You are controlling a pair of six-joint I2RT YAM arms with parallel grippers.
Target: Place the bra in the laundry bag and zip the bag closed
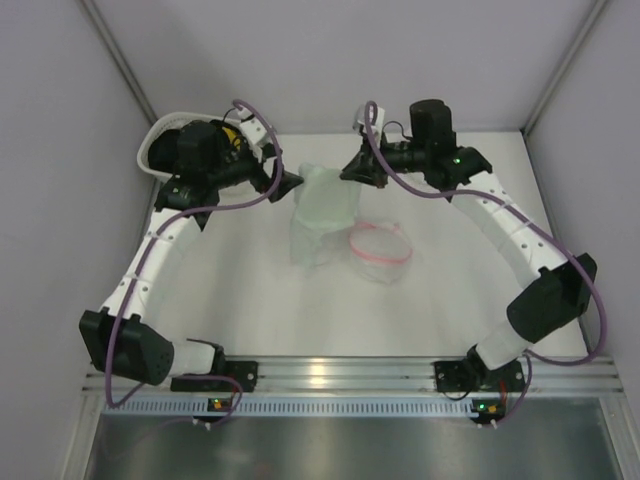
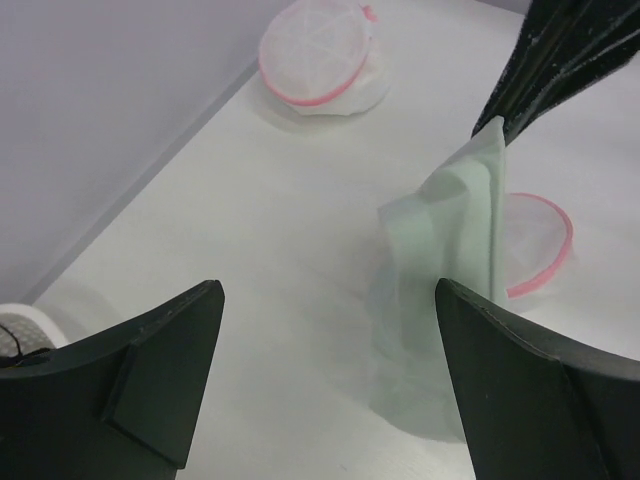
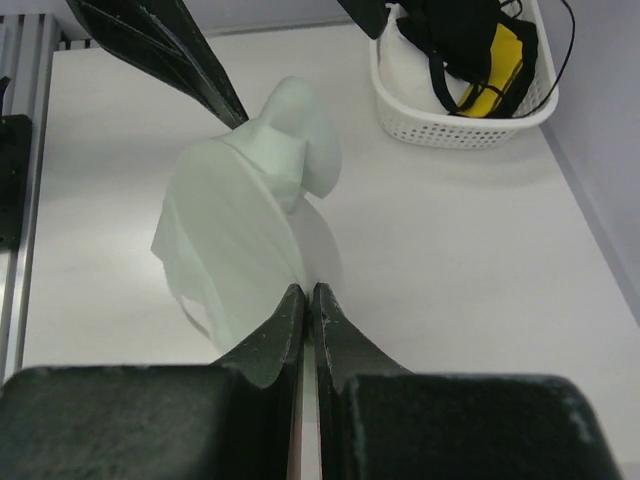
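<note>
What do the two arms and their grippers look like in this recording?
Both arms have white segmented link shells, the left arm and right arm, with bulky black joint housings. A purple cable loops along each. The left gripper and right gripper have matte black, wedge-shaped fingers. A red light glows near the right wrist.

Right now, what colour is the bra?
Plain pale mint green, nearly white, no pattern: the bra shows best in the right wrist view.

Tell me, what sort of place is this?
Likely a robotics test booth: two arms bolted to a metal rail, plain walls around a white table, and a laundry bag and basket as props.
</note>
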